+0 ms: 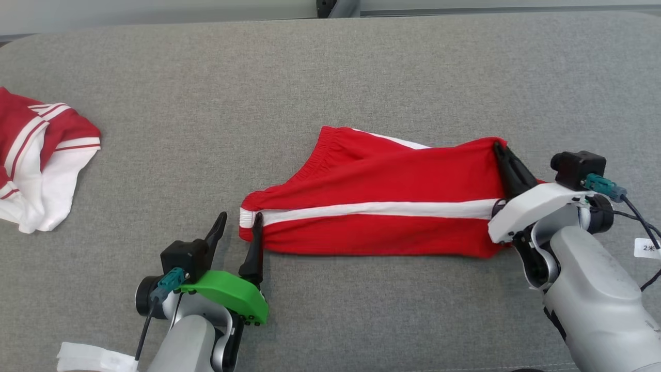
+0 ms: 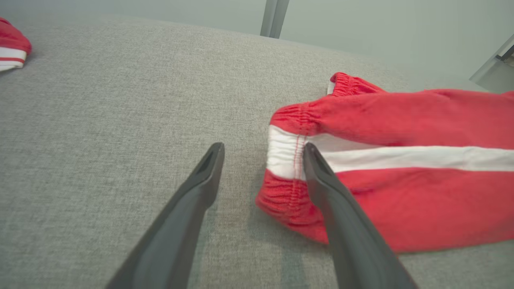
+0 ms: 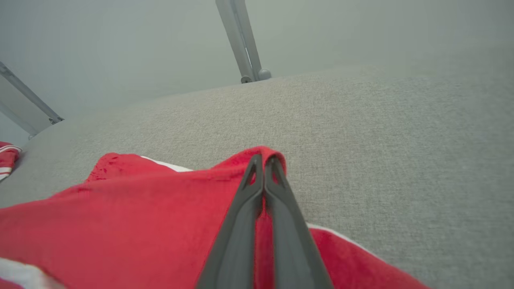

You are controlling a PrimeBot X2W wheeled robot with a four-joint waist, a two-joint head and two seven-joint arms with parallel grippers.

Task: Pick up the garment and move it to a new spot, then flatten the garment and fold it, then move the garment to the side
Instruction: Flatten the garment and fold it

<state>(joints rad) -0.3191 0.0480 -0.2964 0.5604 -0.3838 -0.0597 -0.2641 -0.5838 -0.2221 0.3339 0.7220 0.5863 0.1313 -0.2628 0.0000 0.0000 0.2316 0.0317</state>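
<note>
Left gripper (image 1: 240, 216) open at red shorts' (image 1: 382, 181) waistband (image 2: 287, 152); right gripper (image 1: 498, 147) pinching hem (image 3: 241, 160). Keep left open at the waistband, and open right to release the hem.

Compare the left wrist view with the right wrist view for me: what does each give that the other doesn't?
From the left wrist view: the left gripper open at the waistband end of the red shorts, one finger over the white stripe, the other over bare grey surface.
From the right wrist view instead: the right gripper shut on a pinched-up corner of the shorts.
Shared: the red shorts, the grey surface, a second red-and-white garment at the edge, and a metal post behind.
</note>
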